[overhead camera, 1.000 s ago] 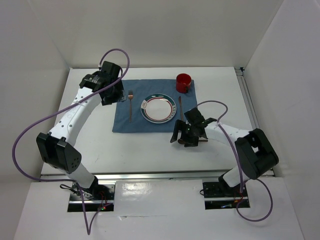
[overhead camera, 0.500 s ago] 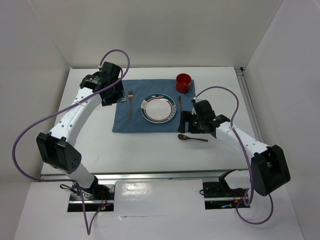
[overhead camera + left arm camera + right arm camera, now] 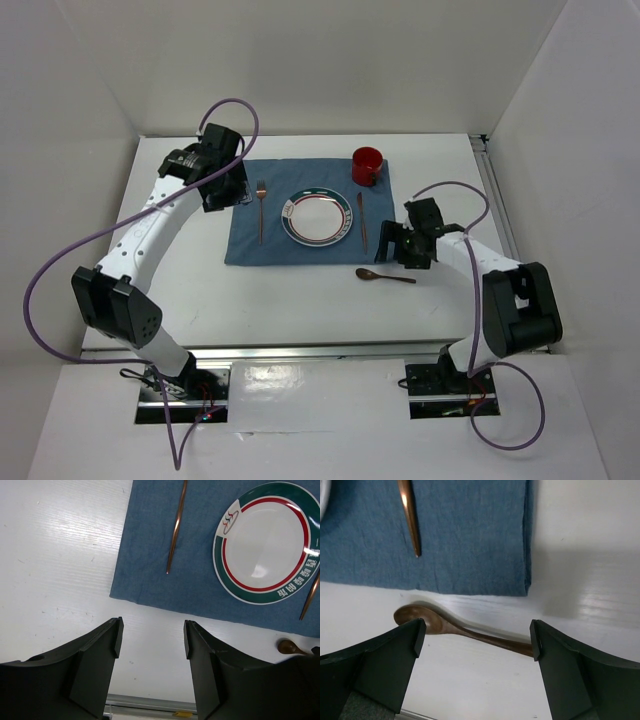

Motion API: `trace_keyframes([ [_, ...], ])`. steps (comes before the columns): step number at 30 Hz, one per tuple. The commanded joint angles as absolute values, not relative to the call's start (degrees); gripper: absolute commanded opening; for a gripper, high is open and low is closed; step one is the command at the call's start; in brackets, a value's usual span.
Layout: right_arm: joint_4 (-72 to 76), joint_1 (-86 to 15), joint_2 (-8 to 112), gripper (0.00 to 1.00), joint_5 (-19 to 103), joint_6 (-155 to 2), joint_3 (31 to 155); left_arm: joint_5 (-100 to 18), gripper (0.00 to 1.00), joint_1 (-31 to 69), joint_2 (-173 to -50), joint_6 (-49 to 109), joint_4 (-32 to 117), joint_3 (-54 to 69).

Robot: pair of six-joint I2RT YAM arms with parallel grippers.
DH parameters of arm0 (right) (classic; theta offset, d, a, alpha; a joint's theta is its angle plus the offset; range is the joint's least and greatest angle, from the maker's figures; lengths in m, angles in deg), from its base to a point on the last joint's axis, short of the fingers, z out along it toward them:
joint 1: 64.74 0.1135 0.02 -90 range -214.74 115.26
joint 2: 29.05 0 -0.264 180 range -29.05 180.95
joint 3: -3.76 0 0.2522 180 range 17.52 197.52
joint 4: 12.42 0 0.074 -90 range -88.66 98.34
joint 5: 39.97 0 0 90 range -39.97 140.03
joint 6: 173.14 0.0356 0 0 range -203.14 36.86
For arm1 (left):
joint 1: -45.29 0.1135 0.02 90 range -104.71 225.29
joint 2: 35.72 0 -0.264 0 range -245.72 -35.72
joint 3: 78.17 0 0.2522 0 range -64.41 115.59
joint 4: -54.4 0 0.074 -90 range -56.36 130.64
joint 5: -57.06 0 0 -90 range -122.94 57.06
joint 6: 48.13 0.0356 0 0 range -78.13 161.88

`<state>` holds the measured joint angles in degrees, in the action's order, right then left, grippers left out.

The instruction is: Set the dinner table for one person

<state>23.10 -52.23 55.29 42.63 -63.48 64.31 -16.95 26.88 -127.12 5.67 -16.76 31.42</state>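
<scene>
Spoon (image 3: 455, 626) on dinner table (image 3: 290, 305), just off placemat (image 3: 470, 540) edge; right pincer (image 3: 477, 635) open.

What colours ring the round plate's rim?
Round white plate: green band, inner red line; left wrist view.

Top view: mat (image 3: 245, 245) takes the centre, crowded with fork (image 3: 261, 212), plate (image 3: 317, 217) and knife (image 3: 361, 222); mug (image 3: 367, 165) stands on its upper right corner; open table (image 3: 250, 300) runs across lower centre and lower left; spoon (image 3: 385, 276) lies there, just below the mat's lower right corner; right gripper (image 3: 477, 630), fingers spread wide, hangs over the spoon; left gripper (image 3: 152, 630) blocks the mat's upper left; walls (image 3: 330, 70) close three sides.
</scene>
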Motion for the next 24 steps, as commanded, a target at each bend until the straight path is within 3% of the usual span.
trace_keyframes([
  [1,20.41,-52.52,53.84,0.99,37.99,-63.27,61.04,-17.03,0.68,26.75,-124.84,5.84,-16.22,31.13],
  [6,19.01,-51.99,51.82,0.99,32.98,-60.47,55.67,-17.56,0.67,26.75,-124.84,5.84,-16.22,31.13],
  [14,22.87,-41.29,49.09,0.99,34.19,-54.84,55.05,-18.61,0.67,26.75,-124.84,5.84,-15.69,31.65],
  [16,25.33,-37.17,49.87,0.86,38.41,-53.09,56.54,-18.62,0.67,26.75,-124.84,5.84,-15.69,31.66],
  [24,33.33,-28.28,55.24,0.65,52.21,-45.70,60.50,-18.62,0.67,26.75,-124.84,5.84,-15.69,31.05],
])
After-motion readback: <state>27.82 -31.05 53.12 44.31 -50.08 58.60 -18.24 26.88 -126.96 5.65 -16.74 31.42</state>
